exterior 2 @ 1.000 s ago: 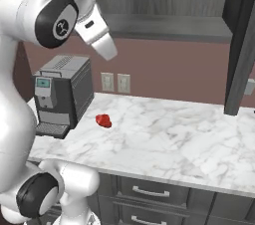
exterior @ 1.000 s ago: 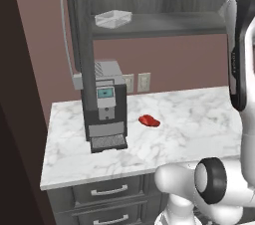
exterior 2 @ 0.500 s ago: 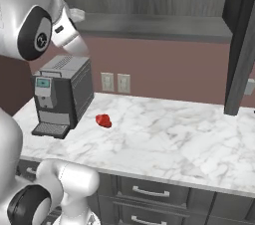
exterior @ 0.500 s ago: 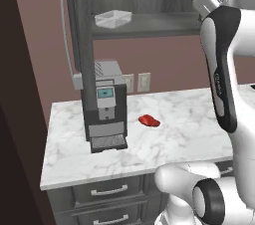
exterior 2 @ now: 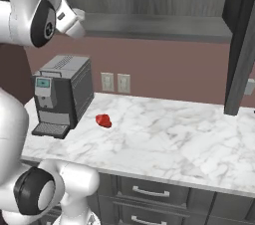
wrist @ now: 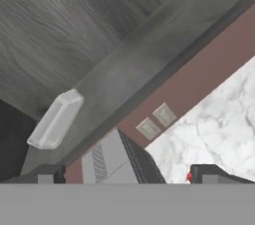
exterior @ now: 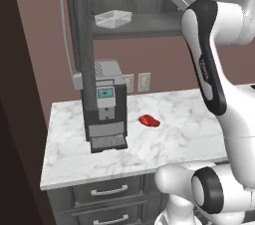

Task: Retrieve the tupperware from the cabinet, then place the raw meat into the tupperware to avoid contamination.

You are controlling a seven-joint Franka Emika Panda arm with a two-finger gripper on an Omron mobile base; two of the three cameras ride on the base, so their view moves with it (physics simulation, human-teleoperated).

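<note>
well, lettering on arm unreadable.

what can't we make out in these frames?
- Tupperware contents: left base view, too small and translucent.
- Raw meat: hand view, a sliver behind a fingertip.
- Cabinet shelf top: right base view, partly behind the arm.
- Coffee machine: partly behind the open cabinet door, left base view.

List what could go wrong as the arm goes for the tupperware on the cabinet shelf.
1. The tupperware sits near the front edge of the cabinet shelf; a nudge from the open gripper might push it off.
2. The opened cabinet door hangs close beside it, so the arm may clip it.
3. A fall would land near the coffee machine and raw meat below.
</note>
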